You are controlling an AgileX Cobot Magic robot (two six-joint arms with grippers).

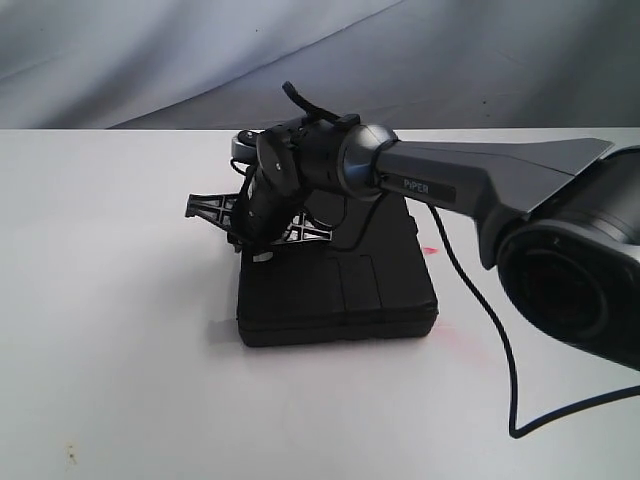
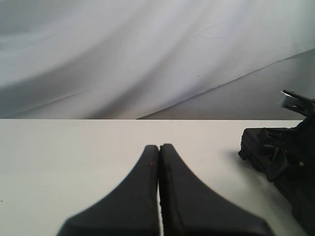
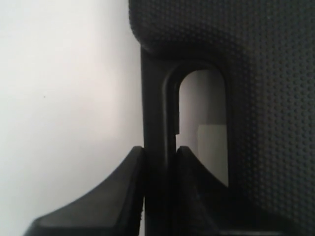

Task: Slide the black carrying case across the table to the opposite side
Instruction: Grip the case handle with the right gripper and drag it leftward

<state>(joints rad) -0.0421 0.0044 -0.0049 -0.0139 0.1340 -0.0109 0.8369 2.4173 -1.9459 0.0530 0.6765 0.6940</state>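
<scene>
The black case [image 1: 340, 290] lies flat on the white table [image 1: 120, 350], near the middle. My right arm reaches over it from the right. The right gripper [image 1: 258, 238] points down at the case's left edge. Up close, the right gripper [image 3: 159, 150] is shut on the thin bar of the case's handle [image 3: 157, 98], with the cut-out opening beside it and the dimpled lid [image 3: 261, 73] beyond. My left gripper [image 2: 159, 146] is shut on nothing and hovers over bare table [image 2: 74, 157]. It does not show in the exterior view.
A black cable [image 1: 495, 335] trails from the right arm over the table on the right. A faint red smear [image 1: 430, 250] marks the table beside the case. Grey cloth [image 1: 150, 50] hangs behind the far edge. The right arm's dark wrist [image 2: 280, 152] shows beside the left gripper.
</scene>
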